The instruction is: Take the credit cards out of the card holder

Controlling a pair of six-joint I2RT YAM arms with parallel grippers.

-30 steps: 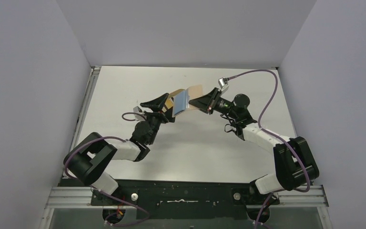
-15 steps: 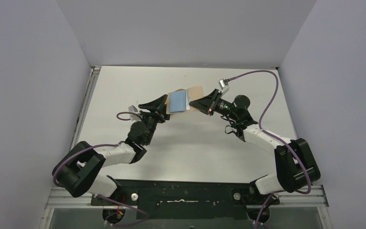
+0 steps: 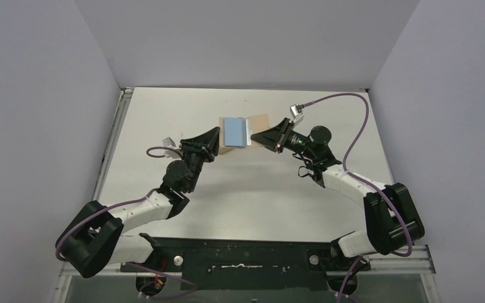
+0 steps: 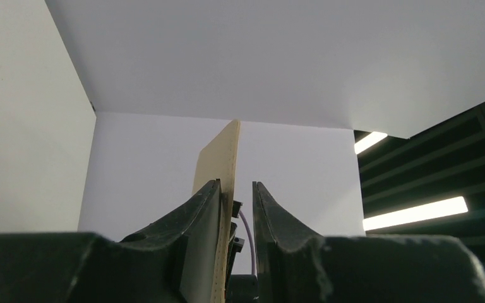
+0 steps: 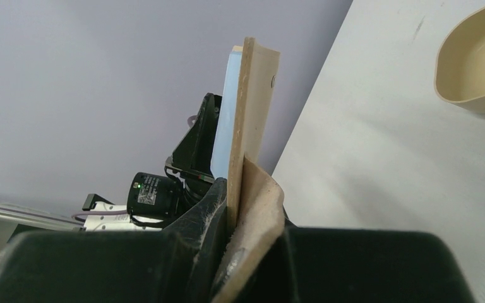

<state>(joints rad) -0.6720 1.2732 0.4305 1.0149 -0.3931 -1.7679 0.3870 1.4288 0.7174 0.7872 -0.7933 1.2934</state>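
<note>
Grey walls box in the white table (image 3: pixel 164 126). Both arms meet above it w/ the card holder (image 3: pixel 235 131) aloft btwn them, light-blue inside up. We see the right gripper (image 3: pixel 257 136) clamped on its tan flap. The left gripper (image 3: pixel 216 142) is slightly apart, the flap touching one finger (image 4: pixel 202 208) only. Credit cards: can't tell. An oval tray (image 5: pixel 466 71) on the table holds sth dark.

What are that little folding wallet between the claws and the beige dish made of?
The card holder looks like tan leather or an imitation: matte, bending slightly, fuzzy on its raw face by the right claw, lined in light blue. The dish could be pale wood or moulded plastic: smooth, thick-walled, rounded; I cannot tell which.
</note>
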